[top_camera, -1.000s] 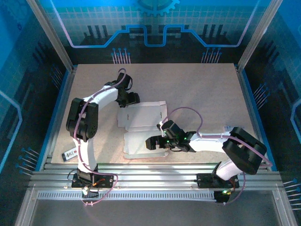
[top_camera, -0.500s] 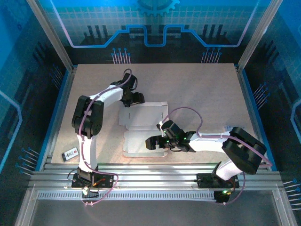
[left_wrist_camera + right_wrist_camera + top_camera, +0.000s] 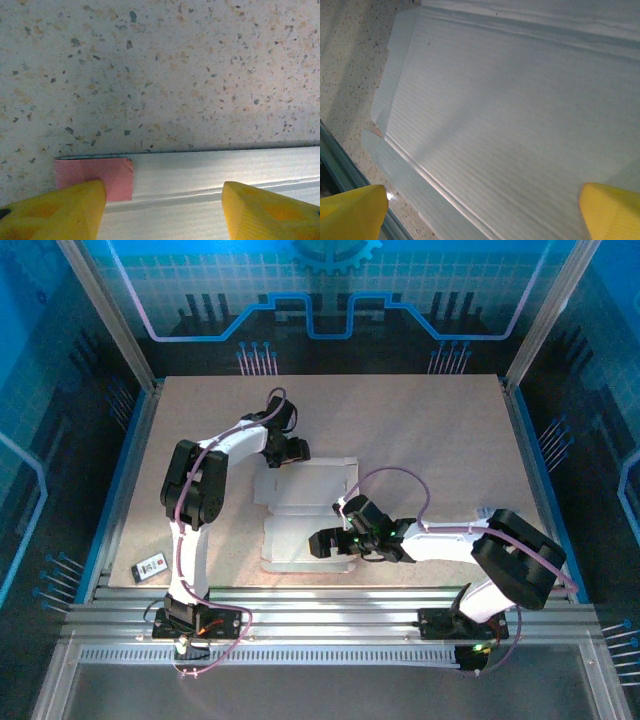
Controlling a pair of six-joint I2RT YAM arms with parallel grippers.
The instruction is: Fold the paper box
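Box (image 3: pixel 300 502) is lying flat in the middle of the table (image 3: pixel 430 430), white side up. Left gripper (image 3: pixel 291 452) is at its far edge, fingers apart. Right gripper (image 3: pixel 320 543) is over the near part, wide open.

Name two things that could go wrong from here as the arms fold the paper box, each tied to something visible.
1. The left gripper is open at the far edge of the paper box, beside a small turned-over pink tab; closing could pinch only that tab.
2. The right gripper is open over the near panel, close to the table's front rail; a push might slide the sheet rather than fold it.
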